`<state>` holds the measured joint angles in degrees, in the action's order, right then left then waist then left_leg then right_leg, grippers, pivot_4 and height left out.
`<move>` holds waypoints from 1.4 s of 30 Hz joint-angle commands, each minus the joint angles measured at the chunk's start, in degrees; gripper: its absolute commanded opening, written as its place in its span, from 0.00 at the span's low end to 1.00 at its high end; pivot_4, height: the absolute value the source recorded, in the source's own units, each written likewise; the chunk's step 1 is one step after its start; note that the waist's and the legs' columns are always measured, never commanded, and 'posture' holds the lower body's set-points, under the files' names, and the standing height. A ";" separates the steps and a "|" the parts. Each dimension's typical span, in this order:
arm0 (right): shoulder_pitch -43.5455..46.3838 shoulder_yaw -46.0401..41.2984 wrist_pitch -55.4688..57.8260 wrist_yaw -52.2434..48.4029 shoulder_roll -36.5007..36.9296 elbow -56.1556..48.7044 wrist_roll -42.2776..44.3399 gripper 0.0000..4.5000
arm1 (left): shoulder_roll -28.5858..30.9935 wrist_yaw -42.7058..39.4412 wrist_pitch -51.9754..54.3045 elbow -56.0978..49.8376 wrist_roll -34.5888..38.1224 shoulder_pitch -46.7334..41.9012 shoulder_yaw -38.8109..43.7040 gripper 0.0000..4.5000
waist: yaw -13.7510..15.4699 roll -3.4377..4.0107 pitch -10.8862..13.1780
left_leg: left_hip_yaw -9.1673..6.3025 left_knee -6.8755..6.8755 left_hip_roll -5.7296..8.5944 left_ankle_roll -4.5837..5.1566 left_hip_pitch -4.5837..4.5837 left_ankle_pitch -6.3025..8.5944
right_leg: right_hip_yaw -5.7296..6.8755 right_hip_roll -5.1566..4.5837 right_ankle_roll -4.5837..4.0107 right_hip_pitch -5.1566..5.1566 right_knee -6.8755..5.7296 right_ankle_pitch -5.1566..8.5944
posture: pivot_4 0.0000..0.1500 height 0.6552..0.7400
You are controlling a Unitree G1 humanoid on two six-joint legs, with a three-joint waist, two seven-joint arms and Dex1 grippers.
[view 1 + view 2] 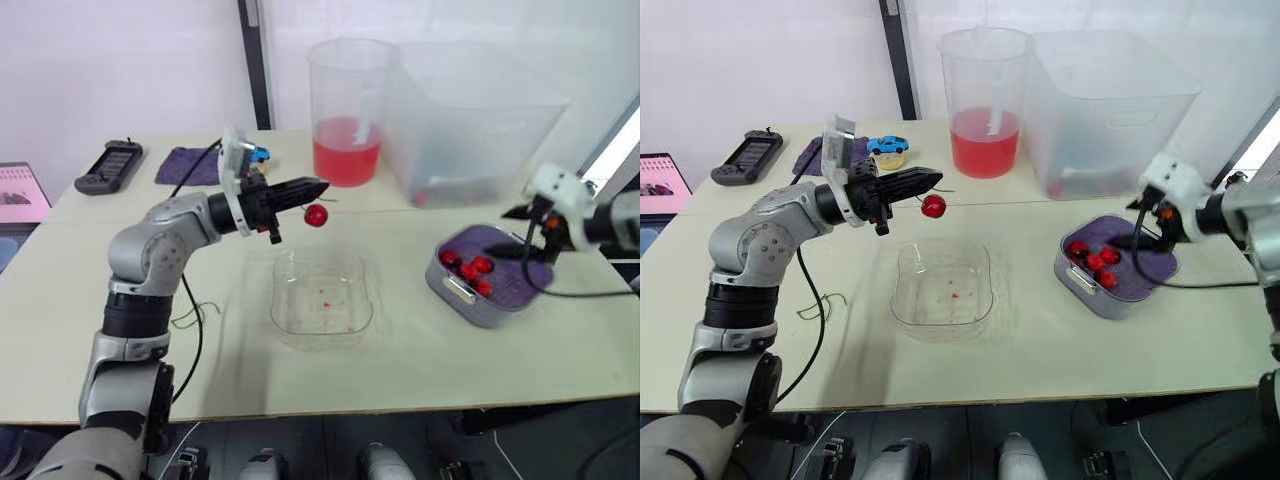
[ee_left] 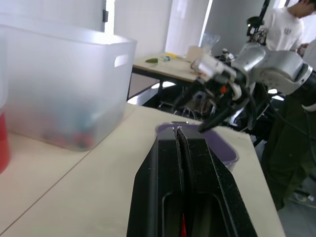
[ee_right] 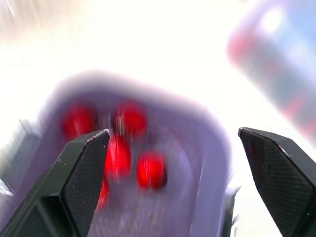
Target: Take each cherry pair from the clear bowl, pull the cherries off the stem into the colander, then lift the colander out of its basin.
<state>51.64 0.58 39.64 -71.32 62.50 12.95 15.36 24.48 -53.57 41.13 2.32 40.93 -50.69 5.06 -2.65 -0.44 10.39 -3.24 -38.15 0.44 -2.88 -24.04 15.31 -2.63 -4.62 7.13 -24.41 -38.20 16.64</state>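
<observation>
Left eye view first: what has the left gripper [image 1: 318, 187] got?

– Its fingers are pressed together on a thin stem, and 1 red cherry [image 1: 316, 215] hangs from that stem just under the fingertips. The gripper is up in the air above the far rim of the clear bowl [image 1: 285, 300], which sits mid-table, nearer the front edge of the table [image 1: 420, 370]. In the left wrist view the 2 fingers [image 2: 158, 177] lie flat against each other, with a sliver of red between them low down.

What lies in the bowl?

– A few tiny red specks on its bottom.

Where is the colander?

– The purple colander [image 1: 515, 272] sits inside its pale basin [image 1: 455, 290] near the right edge of the table. About 5 loose cherries [image 1: 470, 268] lie in it, bunched on the side toward the bowl.

And the other arm?

– The right wrist view shows the right gripper [image 3: 173, 132] with its 2 fingers [image 3: 84, 177] spread wide and the red fruit blurred between them. From the head it hangs over the colander, fingers pointing down into it. I cannot tell whether they touch anything.

Anything else on the table?

– Toward the far edge a pitcher [image 1: 347, 110] of red liquid stands just beside a big clear bin [image 1: 470, 110]. Nearer the far left corner lie a purple cloth [image 1: 185, 165], a blue toy car [image 1: 887, 144] and a dark handheld controller [image 1: 110, 165]. A person [image 2: 284, 24] in a white shirt stands beyond the right arm in the left wrist view
</observation>
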 commanded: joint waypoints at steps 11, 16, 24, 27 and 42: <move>4.46 0.64 18.09 16.13 -24.65 -26.13 16.29 1.00 | -3.39 5.29 2.99 -8.77 3.83 0.02 0.10 0.00 | 2.00 -0.01 -0.01 | -0.16 -0.15 0.16 -0.02 -0.11 -0.01 | 0.06 -0.17 0.01 0.01 -0.06 -0.01 | 1.00 0.93; 5.10 1.57 17.00 18.83 -28.65 -25.28 16.29 0.94 | -3.51 5.94 3.39 -9.07 4.20 0.06 -0.04 0.00 | 1.53 -0.01 -0.01 | -0.14 -0.14 0.15 -0.03 -0.10 -0.02 | 0.08 -0.13 0.01 0.01 -0.08 -0.01 | 1.00 0.93; 4.13 2.49 16.38 20.29 -29.45 -25.64 16.56 0.48 | -2.56 5.22 3.78 -9.15 4.30 -0.21 -0.52 0.00 | 1.47 -0.01 -0.01 | -0.14 -0.13 0.15 -0.02 -0.09 -0.02 | 0.08 -0.12 0.01 0.01 -0.08 -0.01 | 1.00 0.93; 3.98 2.53 16.29 20.61 -29.30 -25.54 16.65 0.48 | -2.29 5.33 3.65 -8.95 4.21 -0.26 -0.51 0.00 | 1.46 -0.01 -0.01 | -0.13 -0.13 0.15 -0.02 -0.10 -0.02 | 0.08 -0.12 0.01 0.01 -0.08 -0.01 | 1.00 0.93; -4.18 3.40 14.73 20.07 -25.40 -24.55 15.61 0.16 | -1.79 4.68 1.52 -7.01 3.25 -1.23 -0.33 0.00 | 1.63 -0.01 -0.01 | -0.09 -0.12 0.15 -0.02 -0.09 -0.01 | 0.09 -0.12 0.01 0.02 -0.07 -0.01 | 1.00 0.93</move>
<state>48.90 4.02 54.54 -50.84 35.40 -11.67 32.00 22.13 -48.42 44.51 -2.97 43.76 -50.00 2.98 -1.03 -0.45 10.38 -3.32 -38.28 0.59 -2.90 -24.14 15.30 -2.54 -4.73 7.14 -24.39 -38.27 16.63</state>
